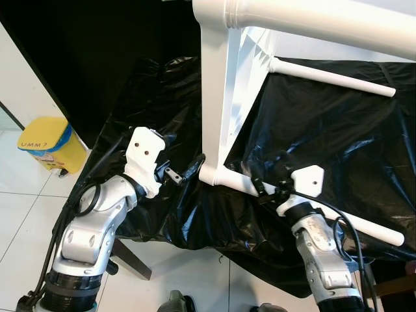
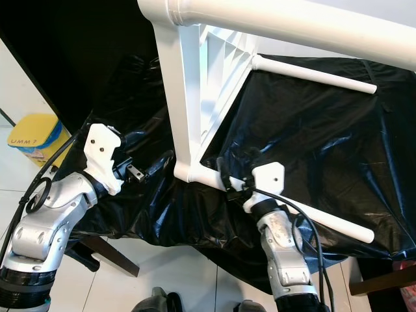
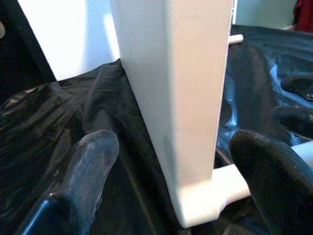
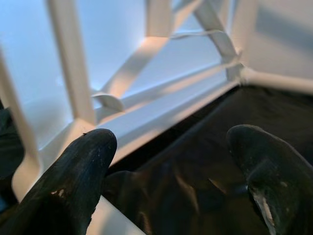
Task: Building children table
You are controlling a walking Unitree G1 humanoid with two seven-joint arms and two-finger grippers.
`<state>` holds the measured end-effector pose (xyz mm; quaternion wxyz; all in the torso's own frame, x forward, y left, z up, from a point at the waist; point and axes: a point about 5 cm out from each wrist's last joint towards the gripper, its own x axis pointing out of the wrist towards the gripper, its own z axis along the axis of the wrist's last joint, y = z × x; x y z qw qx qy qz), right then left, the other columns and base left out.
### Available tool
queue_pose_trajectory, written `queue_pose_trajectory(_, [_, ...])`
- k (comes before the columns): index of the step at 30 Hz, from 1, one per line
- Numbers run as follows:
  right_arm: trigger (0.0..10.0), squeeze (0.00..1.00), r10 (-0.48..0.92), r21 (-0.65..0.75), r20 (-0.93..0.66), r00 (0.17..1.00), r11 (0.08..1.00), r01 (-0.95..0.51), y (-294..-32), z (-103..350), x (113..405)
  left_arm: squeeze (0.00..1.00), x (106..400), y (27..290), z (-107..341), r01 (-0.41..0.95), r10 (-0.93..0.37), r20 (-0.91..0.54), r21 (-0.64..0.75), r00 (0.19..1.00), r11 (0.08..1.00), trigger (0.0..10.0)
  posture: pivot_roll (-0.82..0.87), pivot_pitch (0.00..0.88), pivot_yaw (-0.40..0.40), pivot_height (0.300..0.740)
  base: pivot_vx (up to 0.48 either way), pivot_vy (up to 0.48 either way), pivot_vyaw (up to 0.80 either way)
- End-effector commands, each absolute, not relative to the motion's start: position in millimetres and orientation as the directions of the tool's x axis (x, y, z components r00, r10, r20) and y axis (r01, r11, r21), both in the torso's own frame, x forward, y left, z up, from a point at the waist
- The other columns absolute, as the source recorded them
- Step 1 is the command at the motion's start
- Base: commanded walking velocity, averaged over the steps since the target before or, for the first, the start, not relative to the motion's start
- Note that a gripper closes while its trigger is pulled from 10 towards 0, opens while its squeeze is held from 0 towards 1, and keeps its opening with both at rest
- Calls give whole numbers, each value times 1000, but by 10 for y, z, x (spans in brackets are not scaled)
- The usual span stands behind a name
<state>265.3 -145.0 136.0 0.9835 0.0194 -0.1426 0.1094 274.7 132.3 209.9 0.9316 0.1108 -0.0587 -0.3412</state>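
A white children's table (image 1: 218,97) lies on its side on a black plastic sheet (image 1: 325,130). One round leg (image 1: 364,225) runs along the sheet towards the right; another (image 1: 331,77) sticks out further back. My left gripper (image 1: 184,156) is open at the table's lower corner, and in the left wrist view its fingers (image 3: 93,161) stand on either side of the white edge (image 3: 181,98). Just right of that corner, my right gripper (image 1: 255,180) is open over the lower leg, facing the ribbed underside (image 4: 122,93); its fingers (image 4: 78,171) are spread wide.
A yellow bin (image 1: 49,143) stands on the white tiled floor (image 1: 19,214) at the left. The black sheet hangs over the front edge of its support, with a dark wooden leg (image 1: 133,257) below. A third thick white table leg (image 1: 312,19) crosses the top, close to the camera.
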Motion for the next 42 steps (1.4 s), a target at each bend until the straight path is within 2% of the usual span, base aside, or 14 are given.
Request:
queue_pose_trajectory(1, [10000,0,140,64,268,953,985,-162,-1563,1361,2644,0,2788,1316,2094,599,-626,41,247,779,762,10000,-81,49,17,740,0,0,0])
queue_pose_trajectory(3, [10000,0,123,65,269,955,987,-145,-1598,1373,2648,0,2802,1302,2100,601,-628,51,236,777,763,10000,-90,44,17,740,0,0,0])
queue_pose_trajectory(4, [10000,0,120,42,271,955,990,-137,-1620,1389,2651,341,2816,1292,2108,607,-632,62,222,773,763,10000,-96,41,18,740,0,0,0])
queue_pose_trajectory(5, [10000,0,120,42,271,955,990,-137,-1620,1389,2651,341,2816,1292,2108,607,-632,62,222,773,763,10000,-96,41,18,740,0,0,0])
queue_pose_trajectory(6, [10000,0,133,-8,283,950,991,-136,-1634,1420,2662,1000,2828,1287,2138,617,-641,82,202,763,761,10000,-107,36,20,740,0,0,0])
queue_pose_trajectory(9, [10000,0,140,-61,301,943,990,-128,-1662,1482,2680,1000,2842,1269,2209,629,-650,130,170,749,759,10000,-114,42,19,740,0,0,0])
queue_pose_trajectory(17, [10000,0,93,-73,311,946,995,-73,-1728,1540,2683,1000,2812,1131,2261,670,-676,188,105,712,735,10000,-126,56,19,740,0,0,0])
queue_pose_trajectory(33, [10000,0,31,-89,322,946,996,-2,-1813,1586,2681,1000,2961,988,2345,675,-685,219,128,695,726,10000,-152,60,35,740,0,0,0])
queue_pose_trajectory(34, [10000,0,21,-93,325,945,996,10,-1817,1594,2689,0,3037,907,2361,674,-687,222,140,692,725,10000,-155,63,41,740,0,0,0])
queue_pose_trajectory(42, [10000,0,10,-97,325,946,995,23,-1797,1584,2688,0,3198,735,2337,636,-660,208,176,721,751,10000,-152,65,53,740,0,0,0])
